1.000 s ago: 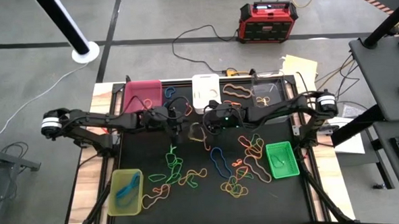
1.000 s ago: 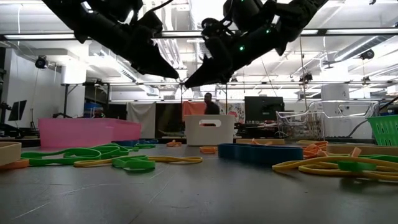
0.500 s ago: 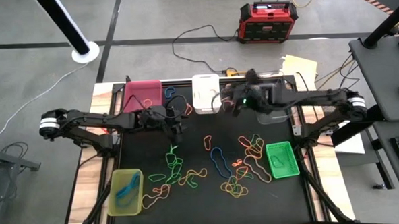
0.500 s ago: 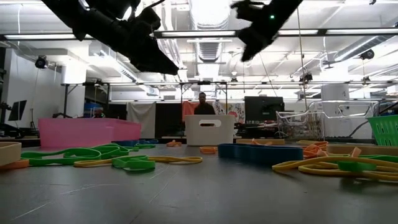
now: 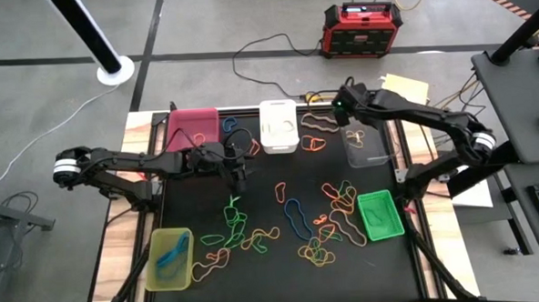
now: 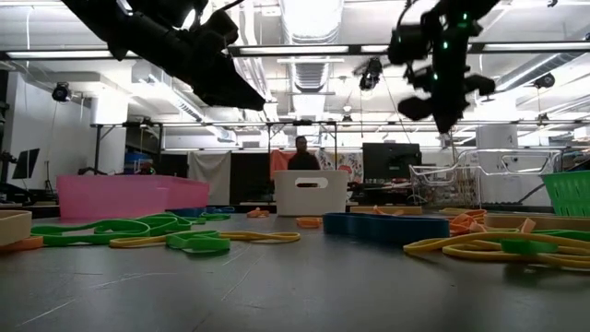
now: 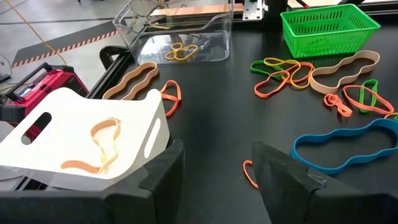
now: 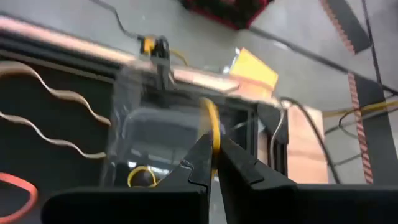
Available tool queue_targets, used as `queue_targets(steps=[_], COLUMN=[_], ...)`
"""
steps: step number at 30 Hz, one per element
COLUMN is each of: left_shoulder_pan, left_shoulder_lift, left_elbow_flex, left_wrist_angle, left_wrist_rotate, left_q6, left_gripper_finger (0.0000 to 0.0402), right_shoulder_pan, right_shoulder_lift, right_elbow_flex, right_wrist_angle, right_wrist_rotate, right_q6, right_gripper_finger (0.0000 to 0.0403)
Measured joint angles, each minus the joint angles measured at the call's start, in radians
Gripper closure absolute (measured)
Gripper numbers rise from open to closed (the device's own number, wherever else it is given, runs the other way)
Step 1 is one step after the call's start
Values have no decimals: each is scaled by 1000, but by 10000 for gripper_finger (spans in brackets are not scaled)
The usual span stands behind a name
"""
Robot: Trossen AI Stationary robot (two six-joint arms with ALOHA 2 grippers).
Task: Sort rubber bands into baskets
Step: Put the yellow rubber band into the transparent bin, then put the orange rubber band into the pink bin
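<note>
high view: straight down from overhead, far enough to take in the whole worktop (image 5: 284, 269), both arms, and floor with the red power box (image 5: 363, 29) behind.
low view: at worktop level, looking flat across it into the room; bands close to the lens, arms hang in from above.
left wrist view: close, looks forward past its own fingers (image 7: 163, 177) over the white tray (image 7: 93, 146) toward the clear tray (image 7: 177, 37) and green basket (image 7: 326, 25).
right wrist view: close, tilted down at the clear tray, floor beyond.
overlap: clear tray shows in high and both wrist views; white tray in high, low, left wrist.
</note>
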Motion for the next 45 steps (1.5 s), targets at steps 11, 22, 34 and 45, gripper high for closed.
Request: queue_targets(steps=[11,22,34,45], left_shoulder_pan=[0,0,0,0], left_shoulder_lift=[1,1,1,1], left_elbow_flex=[0,0,0,0], left_wrist_angle=[1,0,-11,-37], left_wrist_rotate=[-1,-1,-1,0], left_q6=[-1,-7,-15,4], left_gripper_finger=[230,230,230,230], right_shoulder_pan=[-25,-24,143,275], right_shoulder_lift=[32,7,-13,161], right_elbow_flex=[-28,-25,49,41], right_wrist_angle=[6,6,95,139], right_wrist_rotate=[-55,-96,-499,-690], right_q6=[-3,-30,-374,-307], right_gripper_finger=[301,237,240,261])
